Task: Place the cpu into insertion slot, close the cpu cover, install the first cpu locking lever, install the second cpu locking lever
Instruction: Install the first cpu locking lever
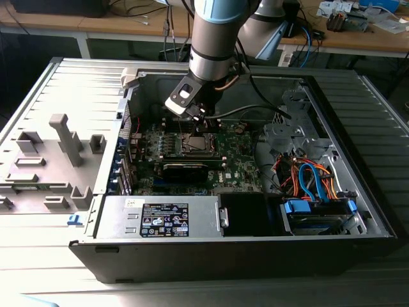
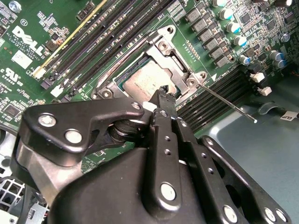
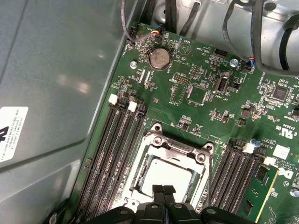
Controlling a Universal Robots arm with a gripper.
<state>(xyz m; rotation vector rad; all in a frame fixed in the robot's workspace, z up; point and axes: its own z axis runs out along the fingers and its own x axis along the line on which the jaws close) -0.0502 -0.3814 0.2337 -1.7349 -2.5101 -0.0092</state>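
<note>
The cpu (image 2: 142,81) lies flat in the insertion slot (image 1: 195,144) on the green board, and its silvery face (image 3: 173,172) shows in both wrist views. The cpu cover (image 3: 180,148) lies down around it as a metal frame (image 2: 175,56). My gripper (image 2: 163,92) is shut, with its fingertips together right over the socket's edge (image 3: 163,189) and nothing seen between them. In the exterior view the gripper (image 1: 199,121) hangs just above the socket. A thin wire locking lever (image 2: 229,105) sticks out from one socket corner, free of its catch.
Long black memory slots (image 3: 117,154) flank the socket on both sides. A coin battery (image 3: 159,58) and black cables (image 3: 261,37) sit beyond it. The case holds a power supply (image 1: 160,217), a cable bundle (image 1: 307,179) and a blue drive bay (image 1: 316,211). Grey fixtures (image 1: 64,137) stand at the exterior view's left.
</note>
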